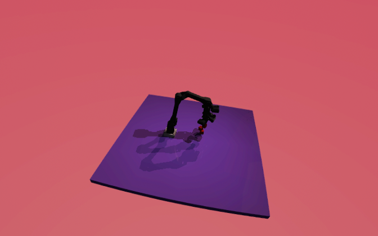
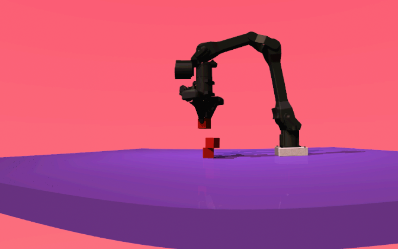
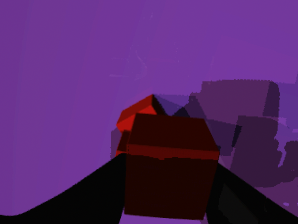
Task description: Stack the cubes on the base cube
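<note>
The red base cube (image 2: 208, 153) (image 1: 201, 132) sits on the purple table. One red loose cube (image 2: 209, 142) (image 1: 201, 128) rests on it, level and offset to the right in the exterior view, overhanging the base's edge. My gripper (image 2: 204, 121) (image 3: 167, 166) is shut on the other red loose cube (image 2: 204, 125) (image 3: 170, 187) (image 1: 205, 125) and holds it in the air above the stack, with space below it. In the wrist view the held cube hides much of the stack; red parts show behind its upper left, and which cube is which there I cannot tell.
The purple table (image 1: 225, 180) (image 2: 148, 184) carries the arm's pale base block (image 1: 170, 132) (image 2: 291, 151), to the right of the cubes in the exterior view. Arm shadows fall across the table near the stack.
</note>
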Available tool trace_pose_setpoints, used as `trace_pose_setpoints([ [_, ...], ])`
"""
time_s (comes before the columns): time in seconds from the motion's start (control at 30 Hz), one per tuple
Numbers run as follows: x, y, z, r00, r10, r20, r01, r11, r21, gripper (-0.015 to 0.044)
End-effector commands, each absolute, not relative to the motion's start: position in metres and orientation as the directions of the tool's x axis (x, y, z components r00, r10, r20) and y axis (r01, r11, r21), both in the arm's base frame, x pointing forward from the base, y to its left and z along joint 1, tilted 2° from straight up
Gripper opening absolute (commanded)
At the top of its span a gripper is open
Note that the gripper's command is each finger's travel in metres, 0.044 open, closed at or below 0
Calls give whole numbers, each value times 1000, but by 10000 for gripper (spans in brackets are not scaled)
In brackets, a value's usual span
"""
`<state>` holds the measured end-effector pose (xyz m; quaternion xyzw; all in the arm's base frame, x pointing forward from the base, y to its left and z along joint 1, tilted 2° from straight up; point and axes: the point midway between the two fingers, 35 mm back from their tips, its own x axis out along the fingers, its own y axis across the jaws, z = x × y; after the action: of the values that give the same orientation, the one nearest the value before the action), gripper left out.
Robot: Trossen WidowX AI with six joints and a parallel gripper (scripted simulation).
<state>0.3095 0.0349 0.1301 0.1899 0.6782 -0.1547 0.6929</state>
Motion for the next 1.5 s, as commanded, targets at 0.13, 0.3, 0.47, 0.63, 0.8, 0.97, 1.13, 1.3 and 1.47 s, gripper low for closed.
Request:
trace_pose_setpoints([
  [0.13, 311, 44, 129, 34, 46, -998, 601, 798, 57, 105],
  [0.3, 311, 45, 125, 35, 45, -998, 600, 798, 56, 105],
  [0.47, 311, 46, 109, 37, 39, -999, 599, 799, 53, 105],
  [0.63, 310, 47, 98, 38, 36, -999, 598, 800, 51, 105],
  [0.8, 310, 47, 98, 38, 36, -999, 598, 800, 51, 105],
  [0.97, 310, 47, 98, 38, 36, -999, 598, 800, 51, 105],
  [1.13, 311, 48, 91, 37, 38, -999, 600, 798, 53, 105],
  [1.3, 312, 48, 79, 35, 43, -998, 604, 795, 55, 105],
  [1.47, 313, 48, 69, 34, 46, -998, 607, 793, 57, 105],
])
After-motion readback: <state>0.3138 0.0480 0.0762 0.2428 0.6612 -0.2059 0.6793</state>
